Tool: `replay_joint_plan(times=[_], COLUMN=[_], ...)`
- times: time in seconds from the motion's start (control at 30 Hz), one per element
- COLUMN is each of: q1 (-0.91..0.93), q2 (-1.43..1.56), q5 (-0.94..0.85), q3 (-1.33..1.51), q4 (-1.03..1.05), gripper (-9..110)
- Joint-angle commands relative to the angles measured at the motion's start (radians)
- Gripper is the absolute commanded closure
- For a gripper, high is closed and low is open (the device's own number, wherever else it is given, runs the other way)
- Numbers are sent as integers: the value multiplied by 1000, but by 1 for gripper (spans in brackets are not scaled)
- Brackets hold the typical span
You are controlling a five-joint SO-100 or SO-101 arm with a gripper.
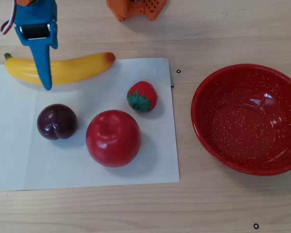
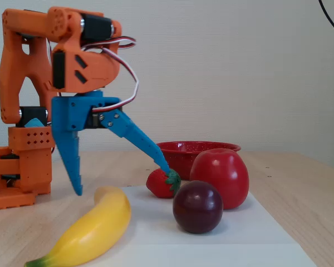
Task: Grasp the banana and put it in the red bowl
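Observation:
The yellow banana point(image 1: 75, 68) lies on its side along the top edge of a white paper sheet point(image 1: 19, 160), green stem to the left in the overhead view. In the fixed view the banana point(image 2: 94, 228) points toward the camera. My blue gripper point(image 1: 42, 68) is wide open above the banana's stem half and holds nothing. In the fixed view the gripper point(image 2: 124, 181) has one finger pointing straight down and the other slanting out toward the strawberry. The red speckled bowl point(image 1: 247, 119) stands empty to the right, off the paper. It shows behind the fruit in the fixed view point(image 2: 183, 151).
A red apple point(image 1: 113, 138), a dark plum point(image 1: 56, 121) and a strawberry point(image 1: 142, 96) sit on the paper below the banana in the overhead view. The arm's orange base point(image 2: 19, 167) stands at the left of the fixed view. Bare wood lies between paper and bowl.

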Motion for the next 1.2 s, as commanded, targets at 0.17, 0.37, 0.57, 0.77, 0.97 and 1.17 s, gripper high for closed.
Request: replay_joint_plan(times=[0.17,0.37,0.57,0.77,0.97,1.17], q1=[-25,-12,8,20,38,49], q2=[5,-34,-71,-109,-146,-167], q5=[72,81,67,60,32,18], q3=[-3,17,35,60,80,77], q4=[-49,-81,-137,-189,-244,-258], gripper=[31,27,26,26,27,32])
